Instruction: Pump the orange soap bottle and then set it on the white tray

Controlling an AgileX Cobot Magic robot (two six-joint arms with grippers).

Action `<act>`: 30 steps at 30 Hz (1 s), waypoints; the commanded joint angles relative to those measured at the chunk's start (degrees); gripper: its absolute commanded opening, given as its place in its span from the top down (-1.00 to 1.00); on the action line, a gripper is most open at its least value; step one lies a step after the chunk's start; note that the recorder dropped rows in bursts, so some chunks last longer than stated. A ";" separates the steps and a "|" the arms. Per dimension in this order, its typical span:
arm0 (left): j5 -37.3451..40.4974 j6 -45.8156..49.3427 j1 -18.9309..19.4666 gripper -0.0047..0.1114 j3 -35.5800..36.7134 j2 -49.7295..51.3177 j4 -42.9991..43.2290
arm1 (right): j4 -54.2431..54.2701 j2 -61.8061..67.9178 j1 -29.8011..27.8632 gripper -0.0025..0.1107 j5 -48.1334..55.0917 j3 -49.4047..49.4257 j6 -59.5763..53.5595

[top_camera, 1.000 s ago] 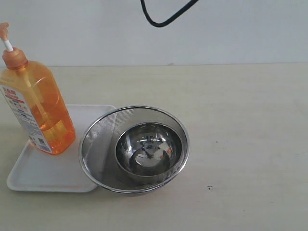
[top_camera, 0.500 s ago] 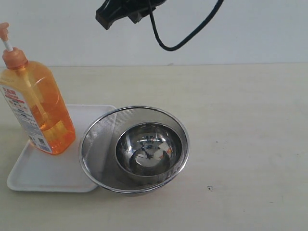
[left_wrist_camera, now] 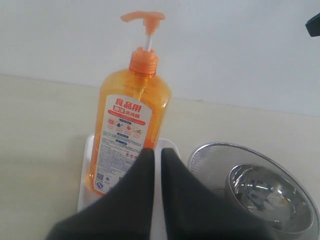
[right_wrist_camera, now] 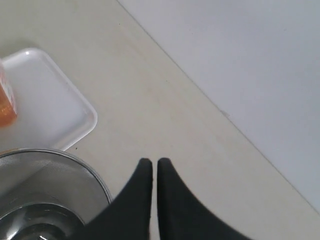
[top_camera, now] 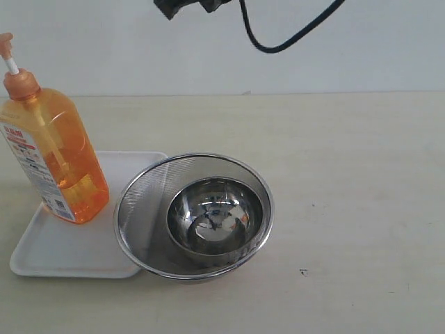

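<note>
The orange soap bottle [top_camera: 59,153] stands upright on the white tray [top_camera: 69,254] at the table's left, pump head up on its white stem. In the left wrist view the bottle [left_wrist_camera: 132,115] shows its white label, with the tray [left_wrist_camera: 85,175] under it. My left gripper [left_wrist_camera: 157,150] is shut and empty, its tips in front of the bottle's lower part and apart from it. My right gripper [right_wrist_camera: 150,161] is shut and empty, high over bare table. There an orange sliver of the bottle [right_wrist_camera: 6,102] shows on the tray [right_wrist_camera: 45,100].
A round steel mesh strainer [top_camera: 139,209] overlaps the tray's right side and holds a smaller steel bowl [top_camera: 215,216]. A dark arm part [top_camera: 188,5] with a black cable [top_camera: 278,45] hangs at the top of the exterior view. A white wall backs the table.
In the exterior view the dark arm part came in at the top, then rose and shifted right, trailing its cable. The bottle, tray and bowls have not moved.
</note>
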 commanded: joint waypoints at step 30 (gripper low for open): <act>-0.75 -0.36 0.14 0.84 0.21 0.00 0.47 | -5.06 -24.22 -1.77 0.96 -16.62 28.26 4.87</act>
